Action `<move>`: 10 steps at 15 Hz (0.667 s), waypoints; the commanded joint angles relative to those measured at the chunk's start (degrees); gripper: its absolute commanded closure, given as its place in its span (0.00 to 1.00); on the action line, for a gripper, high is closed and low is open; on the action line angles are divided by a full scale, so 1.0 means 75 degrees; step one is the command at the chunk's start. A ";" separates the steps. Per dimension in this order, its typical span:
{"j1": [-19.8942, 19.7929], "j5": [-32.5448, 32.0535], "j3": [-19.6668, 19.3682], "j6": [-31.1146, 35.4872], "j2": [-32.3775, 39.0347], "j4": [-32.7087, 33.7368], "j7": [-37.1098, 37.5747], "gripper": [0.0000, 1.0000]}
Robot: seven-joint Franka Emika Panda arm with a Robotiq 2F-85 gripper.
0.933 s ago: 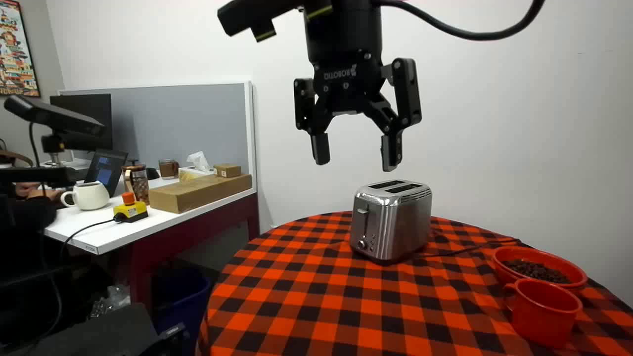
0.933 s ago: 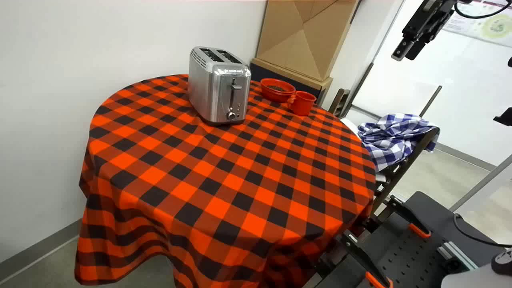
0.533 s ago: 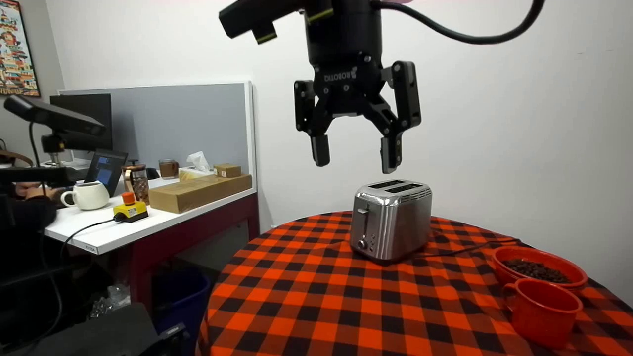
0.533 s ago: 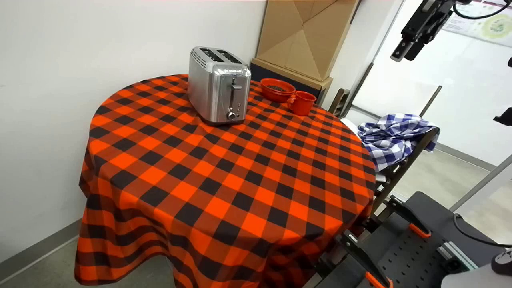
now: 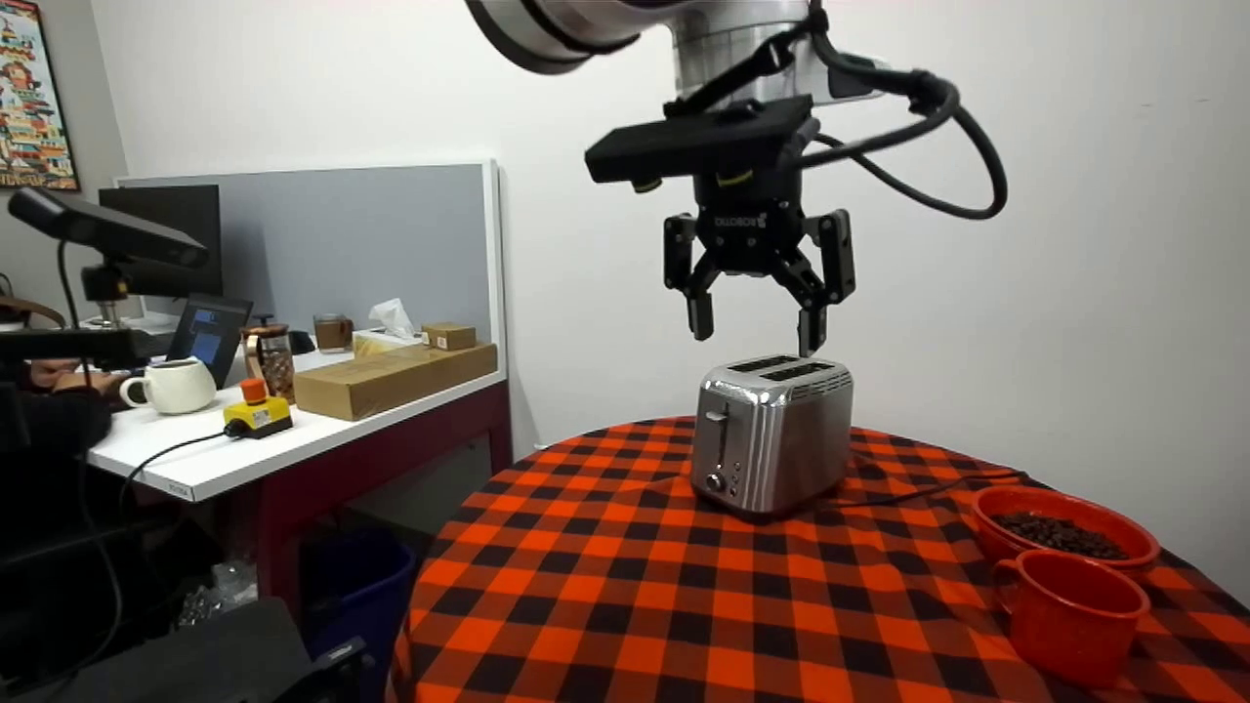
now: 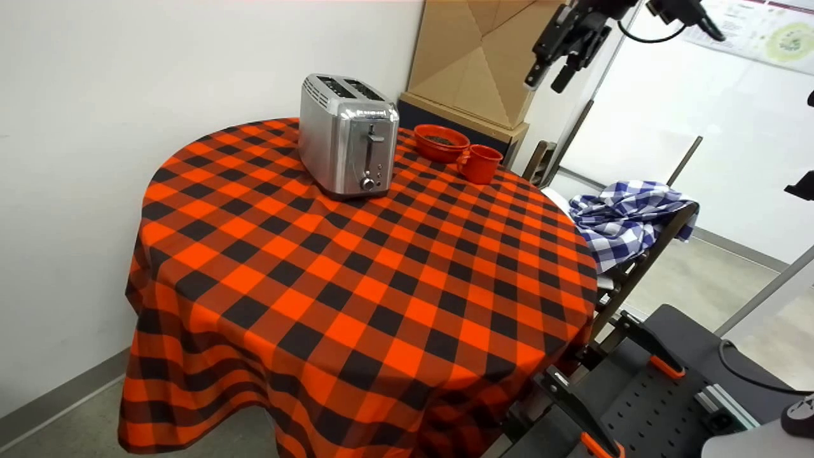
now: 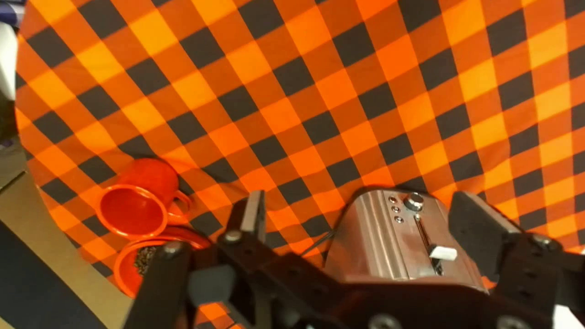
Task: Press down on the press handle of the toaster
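- Near, right: an upright, straight-sided red mug [image 5: 1074, 625] stands on the round surface [image 5: 586, 576], which is covered in a red-and-black check.
- Just farther, also right: a shallow, round red bowl [image 5: 992, 540] holds dark brown beans [image 5: 1060, 535]; whether red mug and bowl touch, I cannot tell.
- Above the surface: the black, two-fingered hand [image 5: 756, 337] is released, its fingers [image 5: 699, 317] spread well apart and pointing down. In an exterior view the hand [image 6: 549, 80] hangs high, well apart from everything standing on the surface.
- Far part of the surface: the boxy, silver metal toaster [image 5: 781, 439] with two slots on top stands upright, its control face turned near and left.
- On that face: the small grey press handle [image 5: 716, 417] sits high, above a round knob [image 5: 715, 483]. In the wrist view the press handle shows between the spread fingers.
- Right of the toaster: a thin black cord [image 5: 918, 495] runs over the check.
- Left of the surface: a white-topped desk [image 5: 308, 435] carries a red-buttoned yellow box [image 5: 262, 420], a long brown cardboard box [image 5: 391, 384] and a rounded white mug [image 5: 176, 388].
- Farthest: a flat grey partition [image 5: 361, 264] stands on the far side of the desk, a white wall [image 5: 996, 273] beyond the toaster.
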 commanded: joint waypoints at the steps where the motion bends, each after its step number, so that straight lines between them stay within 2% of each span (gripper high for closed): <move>1: 0.0190 0.1015 0.0229 0.0248 0.1899 0.1714 -0.0148 0.00; 3: 0.0096 0.1319 0.0540 -0.0007 0.2764 0.2619 -0.0019 0.00; 4: 0.0289 0.1384 0.0475 -0.0159 0.3189 0.3069 0.0064 0.00; 5: 0.0010 0.1387 0.0838 -0.0383 0.3505 0.3482 0.0120 0.00; 10: 0.0090 0.0790 0.1407 -0.2043 0.4893 0.5418 0.0704 0.00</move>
